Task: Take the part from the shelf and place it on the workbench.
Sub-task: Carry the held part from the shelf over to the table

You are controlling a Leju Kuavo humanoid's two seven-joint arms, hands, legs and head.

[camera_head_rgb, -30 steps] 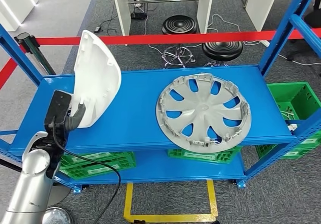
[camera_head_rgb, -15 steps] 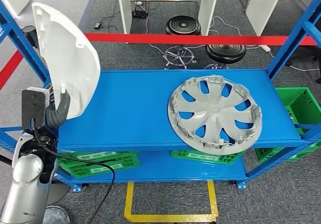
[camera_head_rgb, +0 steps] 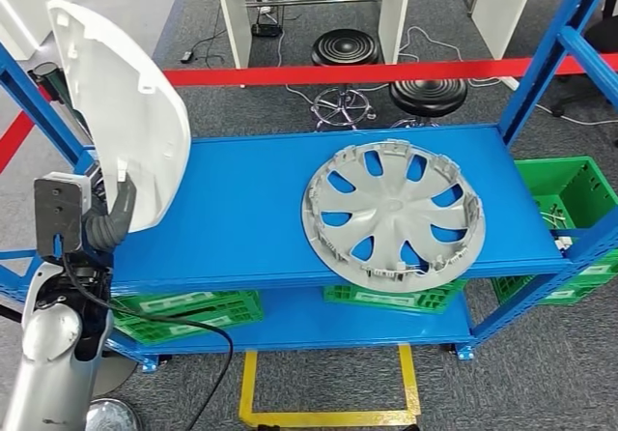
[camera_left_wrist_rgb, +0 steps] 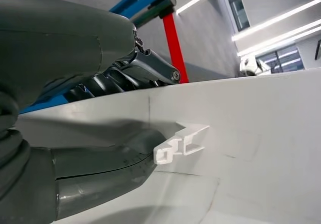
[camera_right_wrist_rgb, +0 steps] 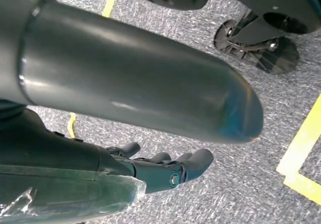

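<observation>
The part is a large white curved plastic cover. My left hand grips its lower edge and holds it upright in the air, above the left end of the blue shelf. In the left wrist view my thumb presses on the cover's inner face beside a small white clip, with the fingers on the other side. My right hand hangs down over the grey floor, its fingers apart and holding nothing.
A silver wheel cover lies flat on the right half of the shelf. Green crates sit on the lower level. Blue uprights flank the held cover. Red barrier tape and two stools stand behind.
My left hand has raised the white cover up and to the left, off the shelf. The wheel cover has stayed where it was.
</observation>
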